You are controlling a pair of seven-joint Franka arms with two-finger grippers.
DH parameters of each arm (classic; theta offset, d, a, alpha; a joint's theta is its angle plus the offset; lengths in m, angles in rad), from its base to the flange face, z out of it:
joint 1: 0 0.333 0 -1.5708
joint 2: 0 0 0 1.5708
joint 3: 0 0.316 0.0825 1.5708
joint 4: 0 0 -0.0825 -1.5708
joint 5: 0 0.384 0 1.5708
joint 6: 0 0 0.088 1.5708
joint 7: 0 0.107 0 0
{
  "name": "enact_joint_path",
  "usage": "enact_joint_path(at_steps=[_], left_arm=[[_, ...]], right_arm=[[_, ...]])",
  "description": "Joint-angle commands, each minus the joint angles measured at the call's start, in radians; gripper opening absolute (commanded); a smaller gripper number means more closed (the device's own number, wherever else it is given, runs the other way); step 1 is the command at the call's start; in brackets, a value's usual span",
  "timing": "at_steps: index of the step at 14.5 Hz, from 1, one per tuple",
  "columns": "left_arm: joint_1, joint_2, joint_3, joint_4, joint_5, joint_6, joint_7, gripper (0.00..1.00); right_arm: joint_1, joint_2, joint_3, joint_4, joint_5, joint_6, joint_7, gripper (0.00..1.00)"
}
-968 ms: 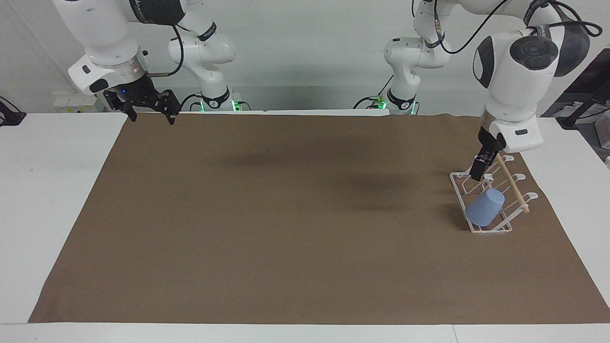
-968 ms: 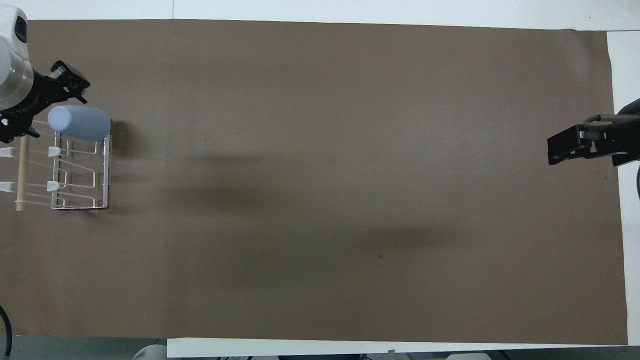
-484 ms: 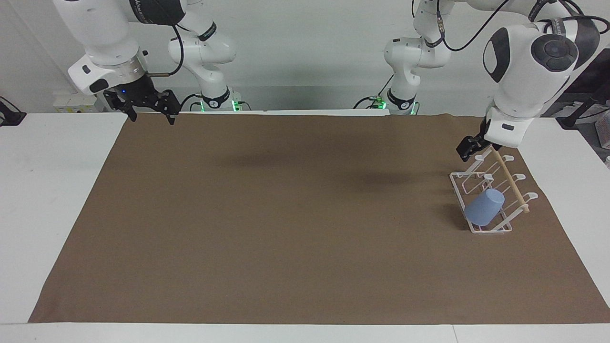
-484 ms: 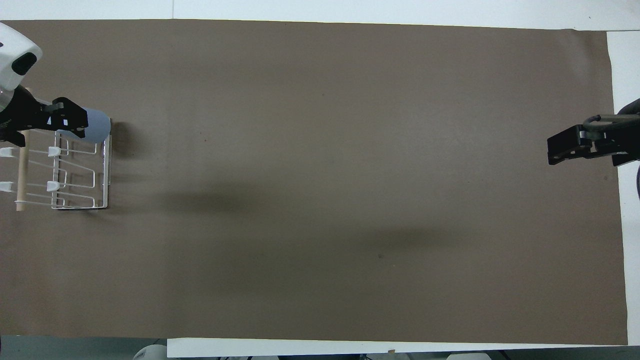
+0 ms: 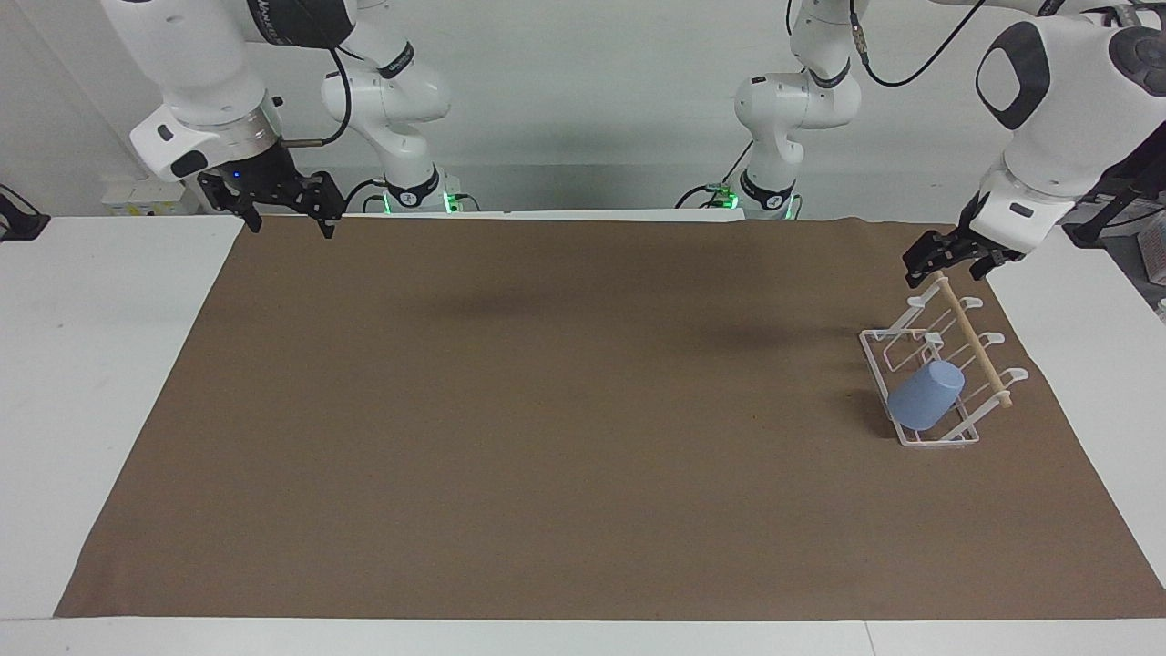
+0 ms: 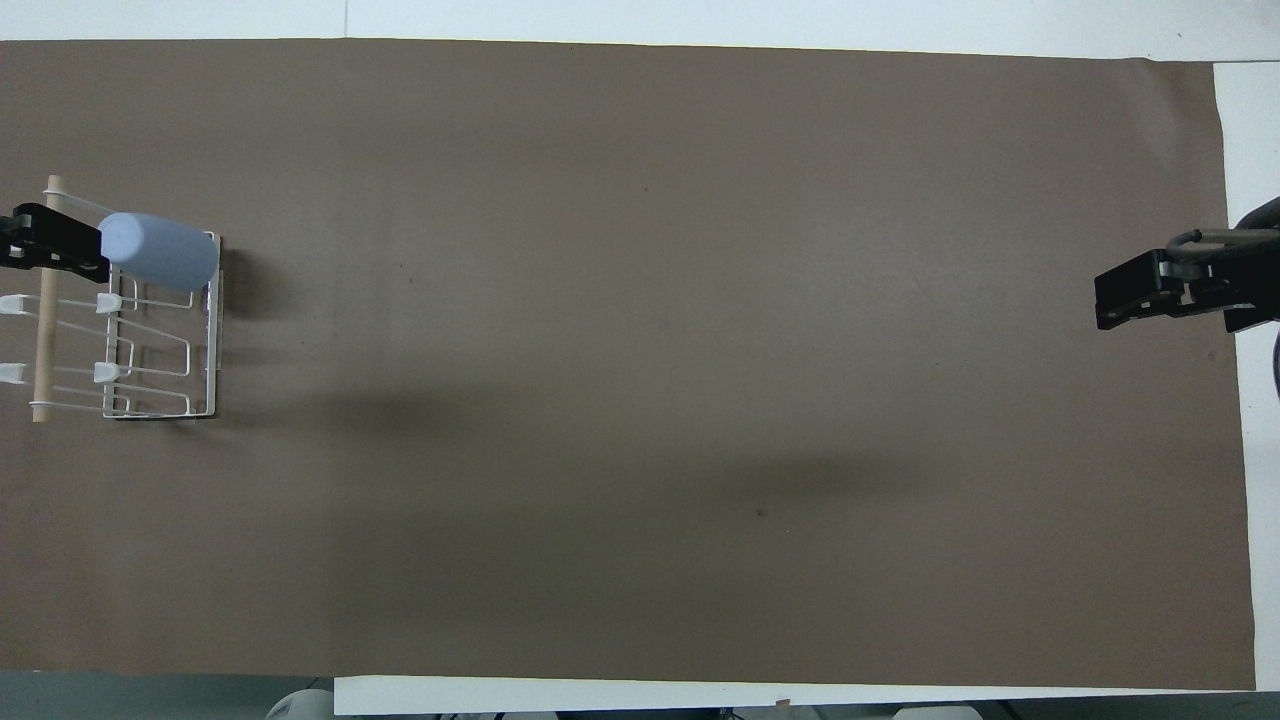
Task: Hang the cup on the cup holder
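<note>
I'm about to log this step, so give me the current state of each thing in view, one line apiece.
cup: hung tilted on a prong of the rack, base up, free of both claws.
cup holder: upright on the brown mat at the left arm's end, one cup on it, other prongs bare.
left claw: open, empty, raised over the rack.
right claw: open, empty, waiting over the mat's edge.

- No legible text, labels, numbers or signs on any object.
- Dark band on right arm carries lettering; unreadable.
</note>
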Motion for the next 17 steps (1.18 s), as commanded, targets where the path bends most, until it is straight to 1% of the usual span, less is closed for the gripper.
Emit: enact_joint_path(at_steps=[1,3,7,9,11,17], left_arm=[[0.009,-0.013,-0.008,0.014,-0.014,0.011,0.02,1.0],[0.002,-0.021,-0.009,-0.003,-0.014,0.034,0.038,1.0],[0.001,-0.038,-0.009,-0.009,-0.021,0.015,0.026,1.0],[0.001,-0.05,-0.011,-0.029,-0.023,0.024,0.014,1.0],[0.001,-0.055,-0.009,-0.03,-0.04,0.026,0.008,1.0],[-0.001,-0.078,-0.009,-0.03,-0.04,0.005,0.001,1.0]], right_arm=[[-0.012,-0.007,0.007,-0.009,0.002,-0.007,-0.018,0.99],[-0.013,-0.007,0.007,-0.009,0.002,-0.007,-0.018,0.99],[-0.012,-0.007,0.007,-0.009,0.002,-0.007,-0.017,0.99],[-0.013,-0.007,0.007,-0.009,0.002,-0.007,-0.017,0.99],[-0.012,-0.007,0.007,-0.009,0.002,-0.007,-0.018,0.99],[-0.013,-0.007,0.007,-0.007,0.002,-0.007,-0.018,0.99]])
